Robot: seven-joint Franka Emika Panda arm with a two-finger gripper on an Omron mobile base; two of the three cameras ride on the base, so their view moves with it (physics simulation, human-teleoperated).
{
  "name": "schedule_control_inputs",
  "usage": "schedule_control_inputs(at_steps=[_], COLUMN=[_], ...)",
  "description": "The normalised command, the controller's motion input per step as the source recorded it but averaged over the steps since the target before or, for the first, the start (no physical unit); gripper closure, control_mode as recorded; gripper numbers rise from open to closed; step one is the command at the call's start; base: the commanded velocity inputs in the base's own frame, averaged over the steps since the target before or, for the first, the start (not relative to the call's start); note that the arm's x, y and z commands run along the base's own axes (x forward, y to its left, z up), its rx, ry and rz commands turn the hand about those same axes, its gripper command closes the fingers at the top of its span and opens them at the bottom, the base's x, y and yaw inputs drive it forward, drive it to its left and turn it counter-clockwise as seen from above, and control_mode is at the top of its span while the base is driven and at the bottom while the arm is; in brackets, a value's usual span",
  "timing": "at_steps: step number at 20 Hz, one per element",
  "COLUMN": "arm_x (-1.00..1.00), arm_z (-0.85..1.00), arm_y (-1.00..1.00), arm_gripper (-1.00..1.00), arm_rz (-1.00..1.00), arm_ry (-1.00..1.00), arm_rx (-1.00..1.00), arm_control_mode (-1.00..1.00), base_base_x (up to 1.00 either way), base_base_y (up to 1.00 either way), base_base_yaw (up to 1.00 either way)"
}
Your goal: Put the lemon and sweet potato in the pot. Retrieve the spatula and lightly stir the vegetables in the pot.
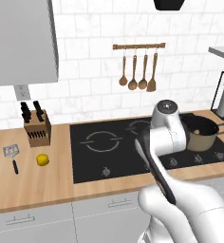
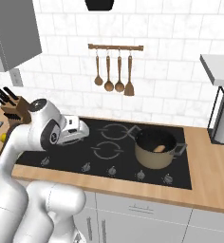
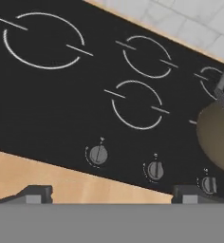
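Lemon next — sweet potato (image 2: 158, 148) already in the pot (image 2: 154, 148)

My hand (image 3: 109, 193) hangs open over the cooktop (image 1: 109, 156); the lemon (image 1: 43, 160), near the table's left end, looks firm and slick — grip its middle.

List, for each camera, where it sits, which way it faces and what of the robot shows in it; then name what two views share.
Left base view: behind the arm's left, facing the counter with the lemon, spatula and pot; the arm rises lower right.
Right base view: behind its right, facing the cooktop; the arm rises lower left.
Hand view: on the hand, looking down at the cooktop's knobs; open gripper at the bottom.
Shared: both base views show the pot and the hanging wooden utensils.
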Motion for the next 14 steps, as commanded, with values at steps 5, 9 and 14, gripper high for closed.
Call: schedule_control_inputs(at_steps=[5,9,14], arm_x=[0.02,0.28,0.44], arm_z=[0.03,0.0,0.0], arm_y=[1.0,1.0,1.0], arm_gripper=[-1.0,-1.0,-1.0], arm_rz=[0.42,0.36,0.28], arm_ry=[0.12,0.18,0.18], arm_rx=[0.14,0.19,0.14], arm_control_mode=[-1.0,-1.0,-1.0], base_base_x=[0.0,0.0,0.0], base_base_y=[0.0,0.0,0.0], base_base_yaw=[0.0,0.0,0.0])
